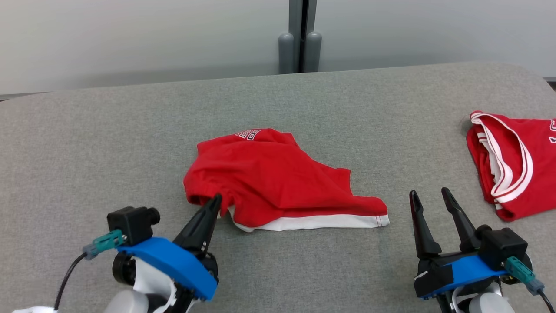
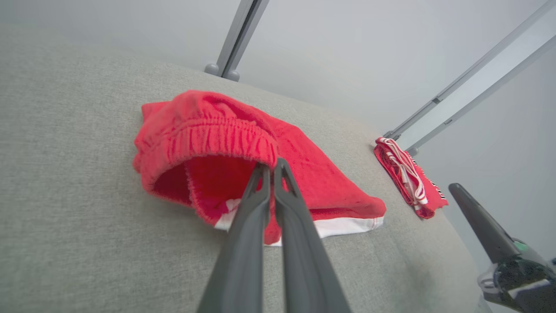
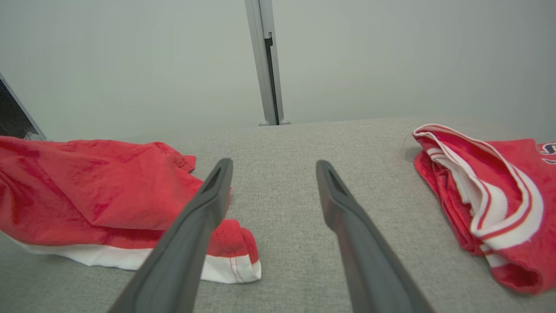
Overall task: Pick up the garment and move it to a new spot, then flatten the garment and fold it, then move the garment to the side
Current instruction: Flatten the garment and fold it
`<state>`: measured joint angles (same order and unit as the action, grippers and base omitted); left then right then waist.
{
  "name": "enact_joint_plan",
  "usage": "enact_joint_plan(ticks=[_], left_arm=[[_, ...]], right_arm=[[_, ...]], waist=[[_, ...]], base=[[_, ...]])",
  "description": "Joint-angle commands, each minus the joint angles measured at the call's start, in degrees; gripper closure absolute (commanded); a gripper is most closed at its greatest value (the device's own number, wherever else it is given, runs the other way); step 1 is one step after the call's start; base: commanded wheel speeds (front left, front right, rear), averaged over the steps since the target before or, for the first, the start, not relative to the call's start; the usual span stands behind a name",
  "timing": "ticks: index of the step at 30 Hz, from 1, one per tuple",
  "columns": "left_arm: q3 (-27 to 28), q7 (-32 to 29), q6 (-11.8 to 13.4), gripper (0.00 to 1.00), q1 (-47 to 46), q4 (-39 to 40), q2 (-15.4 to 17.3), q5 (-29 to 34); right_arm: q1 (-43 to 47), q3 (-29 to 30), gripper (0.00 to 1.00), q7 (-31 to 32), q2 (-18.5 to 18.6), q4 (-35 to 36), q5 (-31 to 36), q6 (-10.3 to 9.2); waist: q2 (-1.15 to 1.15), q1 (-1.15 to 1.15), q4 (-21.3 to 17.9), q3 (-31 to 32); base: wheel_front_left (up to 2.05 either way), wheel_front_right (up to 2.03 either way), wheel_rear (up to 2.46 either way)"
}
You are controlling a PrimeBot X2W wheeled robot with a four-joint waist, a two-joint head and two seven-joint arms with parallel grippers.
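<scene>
The garment (image 1: 269,178), a pair of red shorts with a white hem, lies crumpled in the middle of the grey padded table (image 1: 108,130). My left gripper (image 1: 215,201) is at its near-left end, shut on the elastic waistband. In the left wrist view the two fingers (image 2: 273,164) meet right at the waistband's edge of the garment (image 2: 208,130). My right gripper (image 1: 430,192) stands open over bare table, to the right of the hem's corner and apart from it. In the right wrist view its fingers (image 3: 274,164) are spread, with the garment (image 3: 87,187) at the left.
A second red garment (image 1: 512,161) with white and red trim lies bunched at the table's right edge; the second red garment (image 3: 486,200) is to the right of my right gripper. A grey post (image 1: 299,39) stands behind the table's far edge.
</scene>
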<state>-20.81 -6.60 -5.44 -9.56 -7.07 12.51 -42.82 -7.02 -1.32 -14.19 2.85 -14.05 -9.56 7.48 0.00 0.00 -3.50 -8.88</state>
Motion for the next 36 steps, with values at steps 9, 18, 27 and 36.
enact_joint_plan(ticks=[9, 18, 27, 36], left_arm=[[4.47, -13.17, 7.09, 1.00, 8.31, 18.38, 7.46, -6.61], [5.14, -9.73, 11.06, 1.00, -2.33, -0.74, 8.01, 1.06], [3.87, -3.00, 9.47, 0.00, -6.86, -10.37, 6.93, 4.43], [2.50, 4.01, 5.65, 0.00, -2.38, -6.49, 5.79, 4.49]], right_arm=[[0.22, -0.41, 0.00, 0.23, 0.06, 0.95, -0.56, 0.03], [-2.60, -2.33, 0.00, -0.15, 0.10, 0.98, -1.37, 0.03], [-2.58, -1.09, 0.00, -0.57, 0.09, 0.53, -1.04, 0.03], [-1.54, 0.38, 0.00, -0.55, 0.09, 0.92, -0.25, 0.03]], waist=[[0.00, 0.00, 0.49, -1.09], [0.00, 0.00, -2.47, -4.71], [0.00, 0.00, -3.75, -6.28], [0.00, 0.00, 0.86, -3.11]], base=[[0.00, 0.00, 0.00], [0.00, 0.00, 0.00], [0.00, 0.00, 0.00], [0.00, 0.00, 0.00]])
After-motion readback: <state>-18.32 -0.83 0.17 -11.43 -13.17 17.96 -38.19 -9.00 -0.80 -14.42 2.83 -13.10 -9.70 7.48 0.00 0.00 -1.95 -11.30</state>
